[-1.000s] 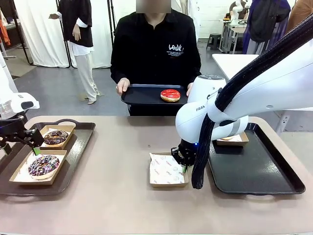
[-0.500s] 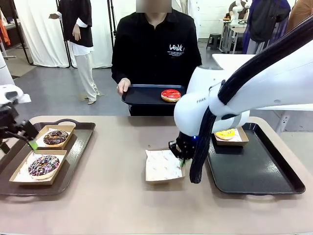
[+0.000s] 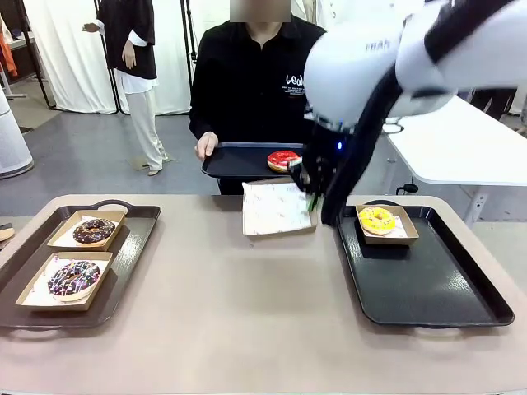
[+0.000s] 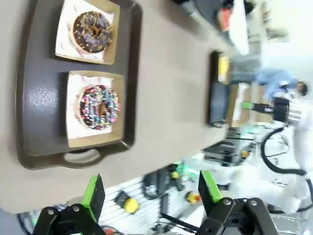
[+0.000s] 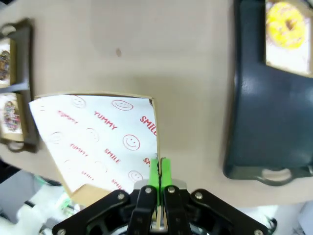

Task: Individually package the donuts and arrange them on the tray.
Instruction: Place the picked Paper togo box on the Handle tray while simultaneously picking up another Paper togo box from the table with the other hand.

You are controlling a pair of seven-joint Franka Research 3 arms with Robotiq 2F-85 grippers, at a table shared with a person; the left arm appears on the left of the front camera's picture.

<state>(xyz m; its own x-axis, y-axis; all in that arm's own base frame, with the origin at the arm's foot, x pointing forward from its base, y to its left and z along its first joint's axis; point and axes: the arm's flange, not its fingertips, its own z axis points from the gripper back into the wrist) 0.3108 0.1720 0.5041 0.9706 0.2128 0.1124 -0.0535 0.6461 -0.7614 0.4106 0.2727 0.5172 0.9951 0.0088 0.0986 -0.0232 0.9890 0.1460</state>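
Cardboard box (image 3: 278, 209), lined with white printed paper, is hanging in the air above the table (image 3: 230, 313), pinched at its edge by the right gripper (image 5: 158, 171), whose green pads are pressing together on the rim. In the front view the box is hanging tilted just below the person's tray (image 3: 239, 160), across the table's far edge.

Left gripper (image 4: 146, 188) is hovering high off the left end of the table with its jaws standing wide apart and nothing between them.

Red donut (image 3: 283, 160) is lying on the tray that the person is holding with both hands across the table. Yellow donut (image 3: 377, 220) is resting in a box at the far left corner of the right tray (image 3: 428, 284). Brown donut (image 3: 93, 230) and purple donut (image 3: 72, 277) are each sitting in their own box on the left tray (image 3: 132, 247), the brown one farther from the robot, the purple one nearer.
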